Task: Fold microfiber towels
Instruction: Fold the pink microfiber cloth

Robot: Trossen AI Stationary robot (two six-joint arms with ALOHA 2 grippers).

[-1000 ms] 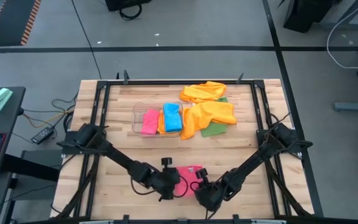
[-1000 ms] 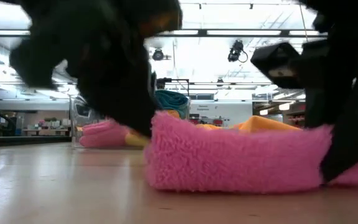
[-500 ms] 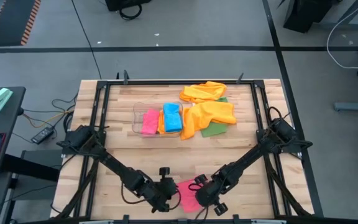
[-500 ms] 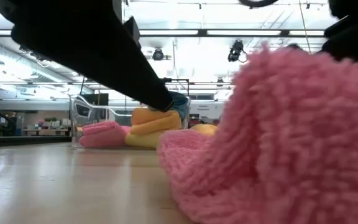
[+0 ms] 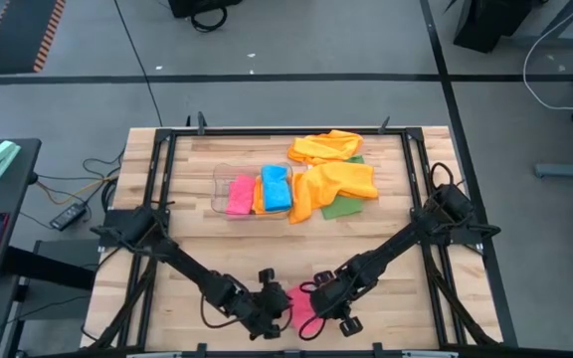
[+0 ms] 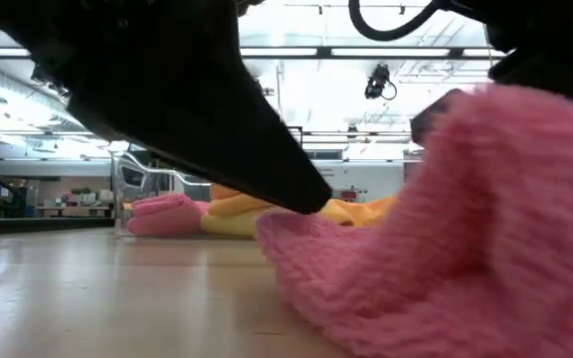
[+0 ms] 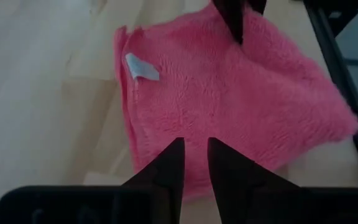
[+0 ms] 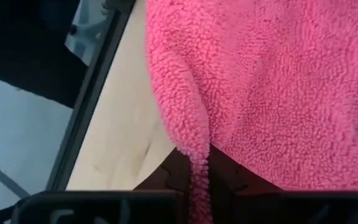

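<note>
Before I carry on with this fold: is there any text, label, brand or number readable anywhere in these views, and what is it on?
None can be read.
Pink towel: it carries a small white tag, which looks blank in the left wrist view.
Signs on the far wall of the room: too small and blurred to read.
Folded towels in the clear bin: no print visible.

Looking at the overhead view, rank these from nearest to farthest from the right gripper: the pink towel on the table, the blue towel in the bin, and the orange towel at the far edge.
From the right gripper:
1. Pink towel: pinched in it, at the table's near edge.
2. Blue towel: in the clear bin, mid-table.
3. Orange towel: at the far edge, beyond the bin.
</note>
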